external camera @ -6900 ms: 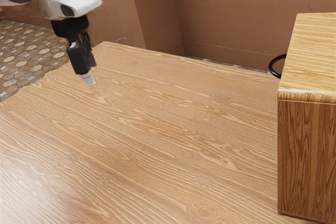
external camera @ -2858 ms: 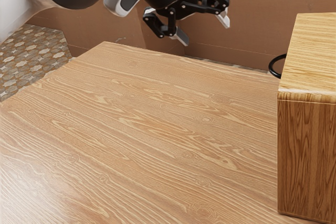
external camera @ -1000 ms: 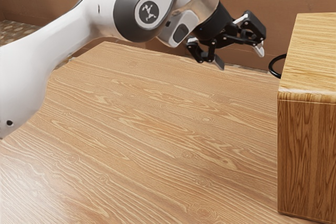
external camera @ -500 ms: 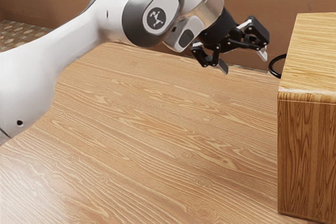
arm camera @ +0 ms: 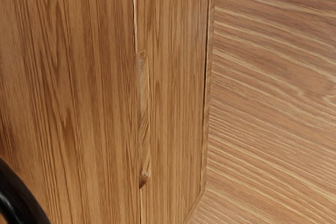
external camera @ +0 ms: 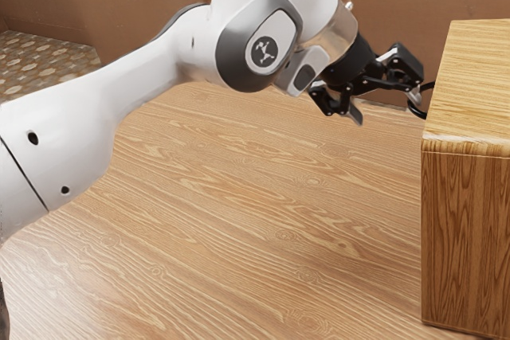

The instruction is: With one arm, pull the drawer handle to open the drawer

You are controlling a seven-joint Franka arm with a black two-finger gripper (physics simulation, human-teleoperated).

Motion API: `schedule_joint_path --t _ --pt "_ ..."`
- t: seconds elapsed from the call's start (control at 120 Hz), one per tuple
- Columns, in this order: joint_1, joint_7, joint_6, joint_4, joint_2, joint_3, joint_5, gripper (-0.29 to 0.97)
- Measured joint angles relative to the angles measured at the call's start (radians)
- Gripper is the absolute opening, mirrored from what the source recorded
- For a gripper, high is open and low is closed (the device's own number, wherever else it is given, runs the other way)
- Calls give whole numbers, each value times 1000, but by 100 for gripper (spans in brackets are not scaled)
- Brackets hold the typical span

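A light wooden drawer cabinet (external camera: 466, 181) stands at the exterior view's right edge. Its black loop handle (external camera: 417, 111) sticks out from the left side face, toward my gripper. My black gripper (external camera: 385, 103) is open and level just to the left of that handle. One fingertip (external camera: 413, 94) reaches the loop and the other (external camera: 355, 115) hangs over the table. In the wrist view the cabinet's wood face (arm camera: 79, 77) is close ahead with a vertical seam, and a curved piece of the black handle (arm camera: 13, 203) shows at the lower corner.
The wood-grain table (external camera: 239, 197) stretches wide in front of the cabinet. A brown wall (external camera: 382, 13) runs close behind the table and the handle. My white arm (external camera: 159, 93) spans the table from the exterior view's left.
My hand has swung from above the table's left end toward the exterior view's right and lower, ending at the handle. The fingers have stayed apart over the last second; the cabinet has not moved.
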Motion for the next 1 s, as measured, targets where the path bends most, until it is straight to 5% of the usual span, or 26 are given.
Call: schedule_joint_path --t 0.742,1.0 --pt "13 0 -38 -36 -72 -1 8 67" --pt "52 1 -43 26 -14 -27 7 68"
